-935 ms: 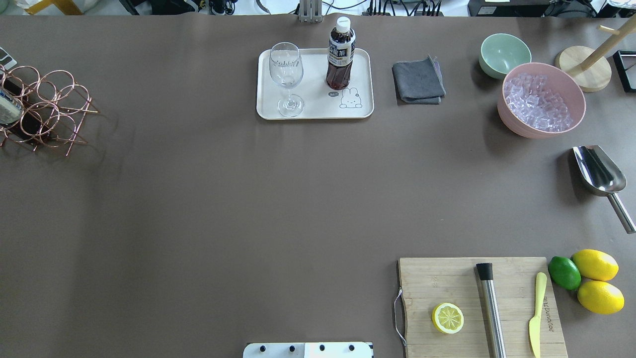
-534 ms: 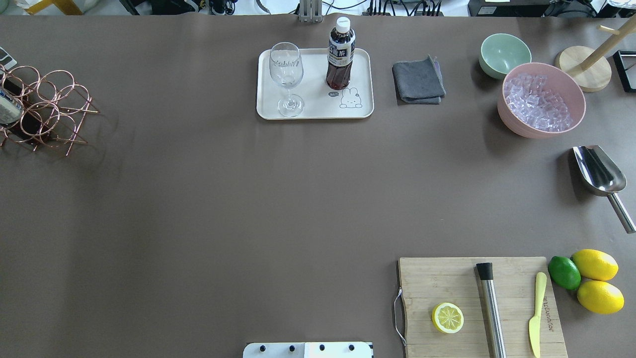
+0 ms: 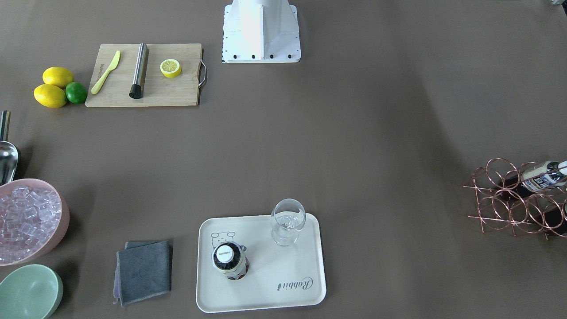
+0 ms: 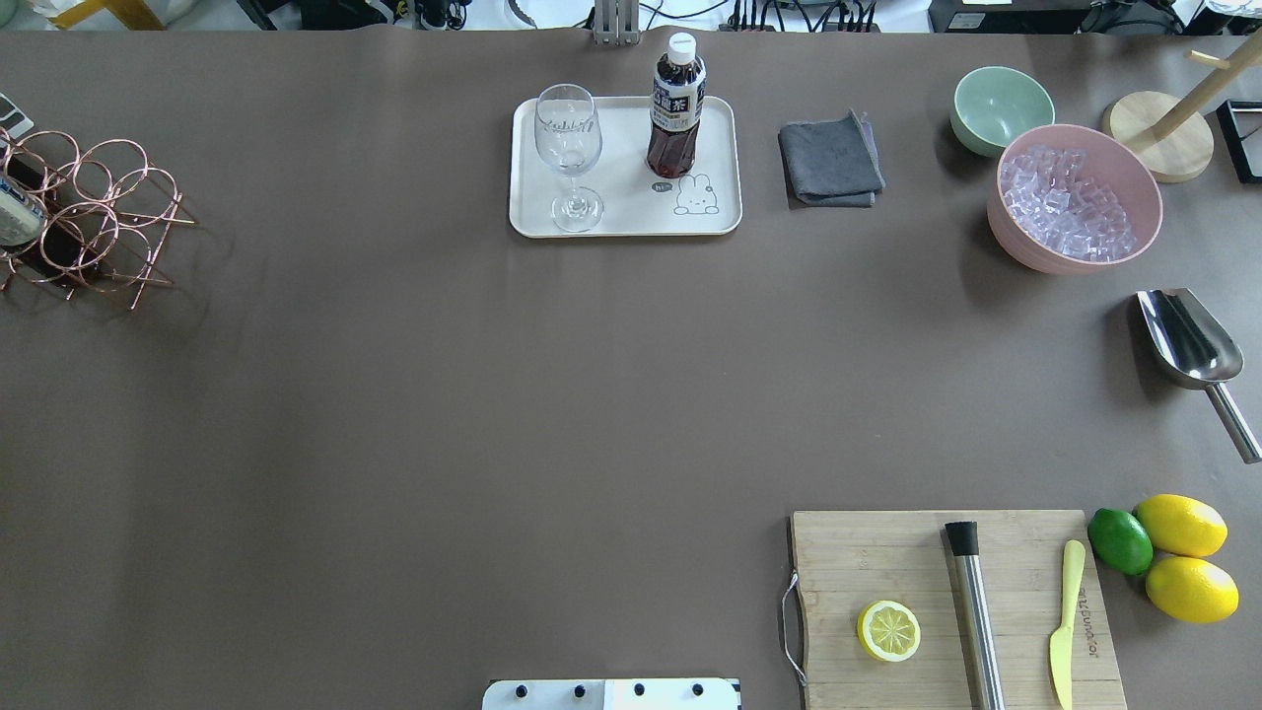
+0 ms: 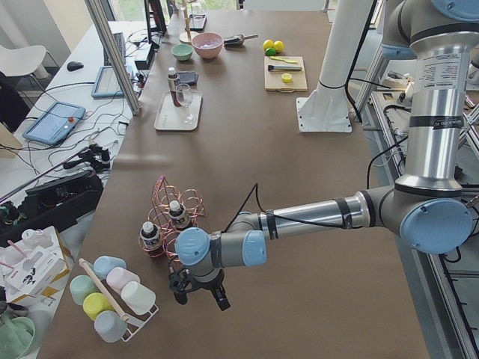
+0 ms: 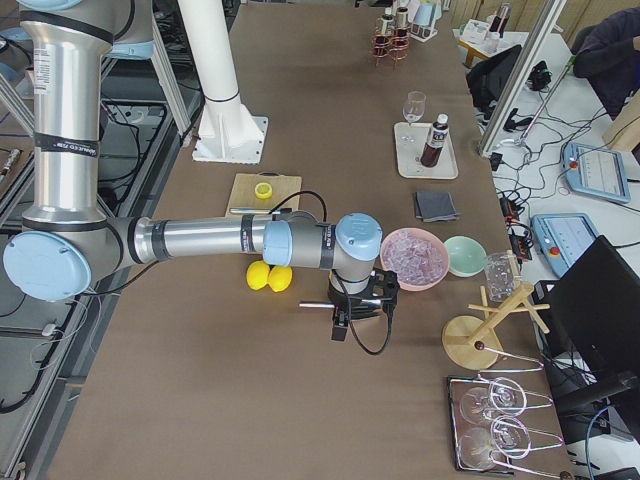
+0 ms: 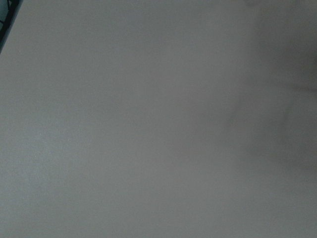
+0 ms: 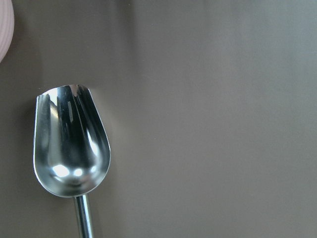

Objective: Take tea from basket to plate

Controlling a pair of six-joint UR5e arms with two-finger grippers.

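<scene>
Overhead exterior shows a tea upright on the plate by the glass — the job looks done, basket well apart on the surface — while left claw and right claw are both wide open.

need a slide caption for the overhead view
Tea bottle standing upright beside a wine glass on the cream tray, copper rack at far left.
</scene>
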